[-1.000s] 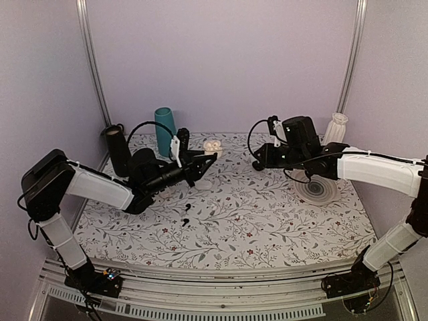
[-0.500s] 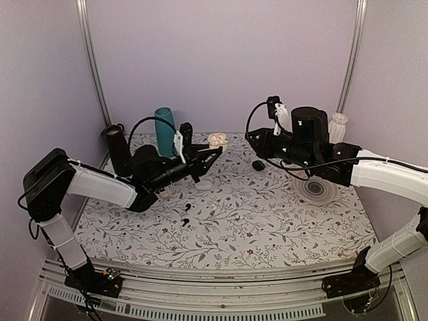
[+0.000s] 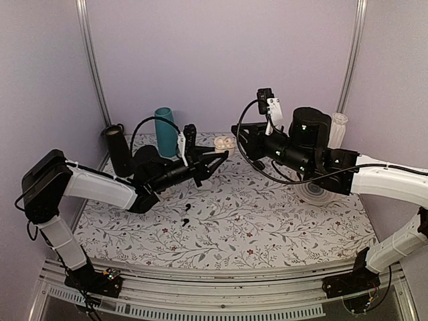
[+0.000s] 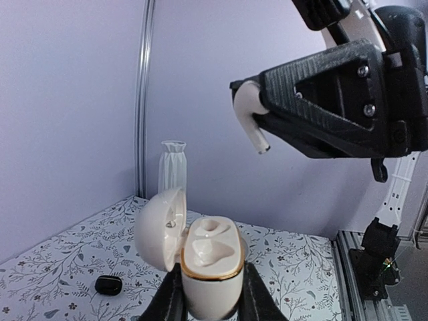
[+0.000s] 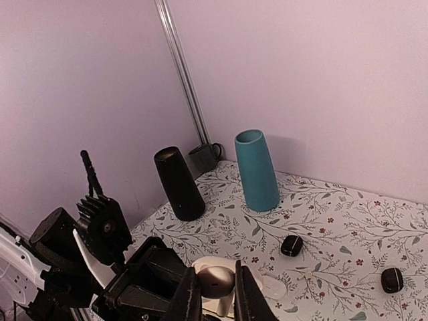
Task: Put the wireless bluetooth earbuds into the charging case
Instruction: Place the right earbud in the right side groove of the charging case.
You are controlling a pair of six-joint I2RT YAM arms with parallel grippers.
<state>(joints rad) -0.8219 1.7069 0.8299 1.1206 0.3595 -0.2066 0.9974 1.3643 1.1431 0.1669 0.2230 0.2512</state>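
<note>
Flowered table (image 3: 267, 224), lilac walls (image 3: 221, 60); teal vase (image 3: 164, 132) and black cup (image 3: 120, 152) at far left. My left gripper (image 4: 208, 297) grasps the open charging case (image 4: 212, 257), lifted at far centre; my right gripper (image 5: 212, 297) pinches an earbud (image 4: 250, 114) just above it.

- The left gripper (image 4: 210, 273) holds a small glossy white rounded plastic charging case (image 4: 210, 281) upright between its black fingers (image 4: 167, 302).
- Its hinged lid (image 4: 159, 229) stands open to the left, and two round hollows show inside.
- Above, to the right, the black right gripper (image 4: 266, 101) pinches a white earbud (image 4: 251, 124), stem pointing down.
- On the flower-patterned table (image 4: 60, 261) lies a black pebble-shaped case (image 4: 108, 284); a white ribbed vase (image 4: 172, 167) stands behind.
</note>
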